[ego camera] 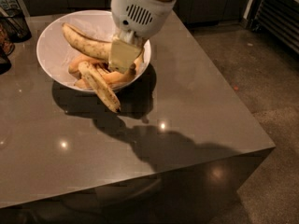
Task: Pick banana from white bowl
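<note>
The white bowl [51,41] stands at the back left of the grey table. The banana [86,43], long, pale yellow with sparse brown flecks, lies across the back of the bowl. My gripper [122,55] hangs from the white wrist housing [142,8] and reaches down into the right side of the bowl, at the banana's right end. A densely freckled banana [100,85] sticks out over the bowl's front rim. Smooth orange bananas [77,64] lie under and beside it.
The grey table [187,106] ends at the right and the front, with dark floor [261,78] beyond. A black wire basket [14,20] and a dark object [3,59] stand at the table's left edge.
</note>
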{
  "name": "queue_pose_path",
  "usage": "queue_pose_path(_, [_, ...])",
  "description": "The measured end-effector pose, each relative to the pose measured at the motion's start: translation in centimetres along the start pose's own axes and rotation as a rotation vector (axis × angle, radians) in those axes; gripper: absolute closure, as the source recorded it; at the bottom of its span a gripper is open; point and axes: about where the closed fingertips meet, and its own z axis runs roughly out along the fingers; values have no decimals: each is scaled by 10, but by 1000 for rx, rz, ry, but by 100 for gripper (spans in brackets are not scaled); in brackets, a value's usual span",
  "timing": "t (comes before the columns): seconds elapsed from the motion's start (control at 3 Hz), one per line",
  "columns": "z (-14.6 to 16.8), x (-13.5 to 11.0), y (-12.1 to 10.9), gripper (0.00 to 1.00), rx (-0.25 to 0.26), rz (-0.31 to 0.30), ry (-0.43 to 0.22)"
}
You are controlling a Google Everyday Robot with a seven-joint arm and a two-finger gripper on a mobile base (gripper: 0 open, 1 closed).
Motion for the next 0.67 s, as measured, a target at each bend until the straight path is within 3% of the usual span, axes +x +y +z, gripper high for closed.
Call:
queue_pose_path(0.33, [0,0,0,100,0,0,0])
queue_pose_path(0.67, [-4,0,14,100,-18,-3,-10])
